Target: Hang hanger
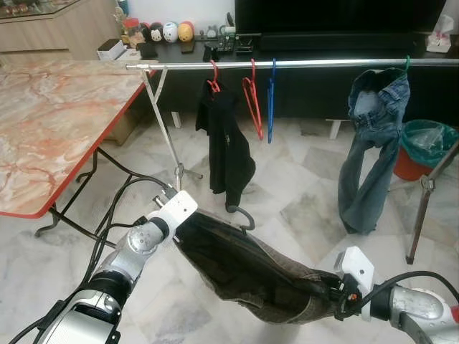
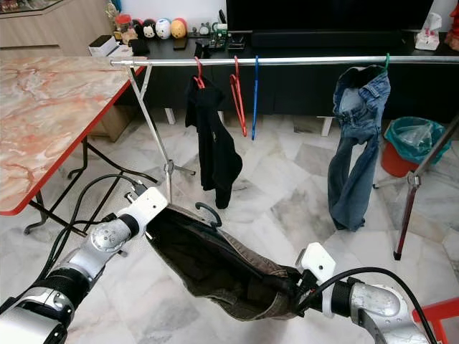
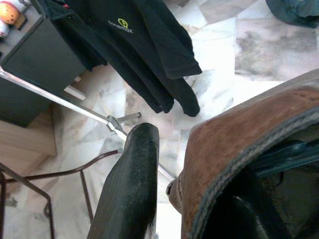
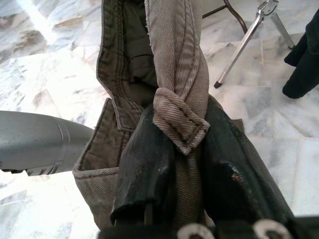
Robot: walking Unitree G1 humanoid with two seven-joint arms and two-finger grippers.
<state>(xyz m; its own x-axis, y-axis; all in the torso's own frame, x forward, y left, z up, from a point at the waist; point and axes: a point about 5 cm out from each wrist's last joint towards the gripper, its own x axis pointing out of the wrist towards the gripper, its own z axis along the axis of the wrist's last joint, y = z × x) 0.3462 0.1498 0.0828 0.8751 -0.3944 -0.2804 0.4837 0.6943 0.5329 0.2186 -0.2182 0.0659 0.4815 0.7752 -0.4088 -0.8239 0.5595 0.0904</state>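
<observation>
Right gripper (image 4: 179,164): lowest and nearest, its two black fingers pinched tight on a fold of the brown trousers (image 1: 244,272).
Left gripper (image 3: 199,199): fingers open on either side of the trousers' other end, at the waistband.
Brown trousers: slung between both grippers, sagging above the marble floor (image 1: 301,193).
Hanger (image 1: 242,215): dark hook rising from the trousers' waistband, near the left gripper.
Rail (image 1: 287,64): beyond, carrying a black shirt (image 1: 226,143), a red hanger (image 1: 252,100), a blue hanger (image 1: 271,100) and jeans (image 1: 373,143).
</observation>
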